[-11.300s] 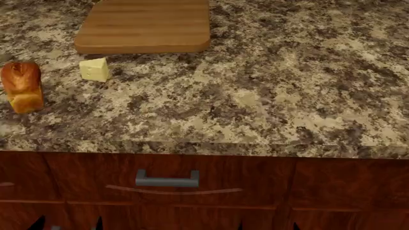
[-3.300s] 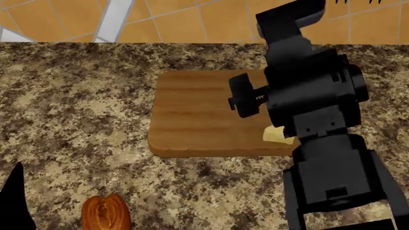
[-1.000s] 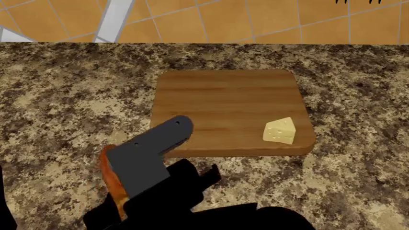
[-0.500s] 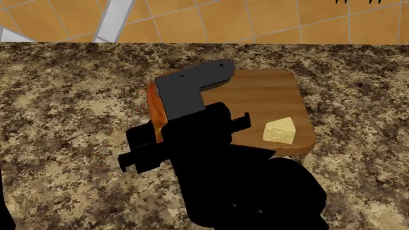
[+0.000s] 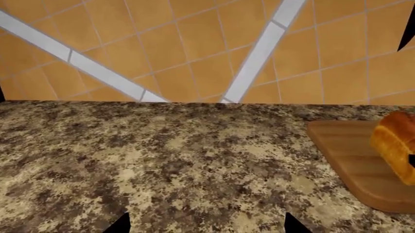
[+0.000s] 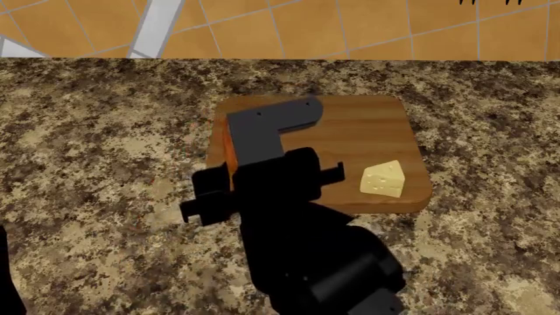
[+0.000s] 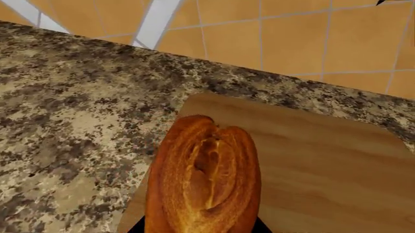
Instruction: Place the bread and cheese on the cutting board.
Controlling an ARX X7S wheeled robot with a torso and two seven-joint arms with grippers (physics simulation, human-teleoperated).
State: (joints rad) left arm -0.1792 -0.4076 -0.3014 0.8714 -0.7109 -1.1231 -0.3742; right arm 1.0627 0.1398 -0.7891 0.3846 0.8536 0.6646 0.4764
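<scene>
Right end effector (image 6: 235,157) grips the bread (image 7: 204,179) by its sides at frame centre over the cutting board (image 6: 368,125); the glossy loaf likely handles light, soft, crushable.

Left end effector's state cannot be told.

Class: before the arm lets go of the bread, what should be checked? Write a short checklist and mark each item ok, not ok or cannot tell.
1. Cheese on the board: ok.
2. Bread over the board: ok, at its left edge, partly overhanging the counter.
3. Bread resting on the board: cannot tell.
4. Right gripper holding the bread: ok, shut on it.
5. Clear of the cheese: ok, a gap shows.
6. Left gripper out of the way: cannot tell, not in view.
</scene>
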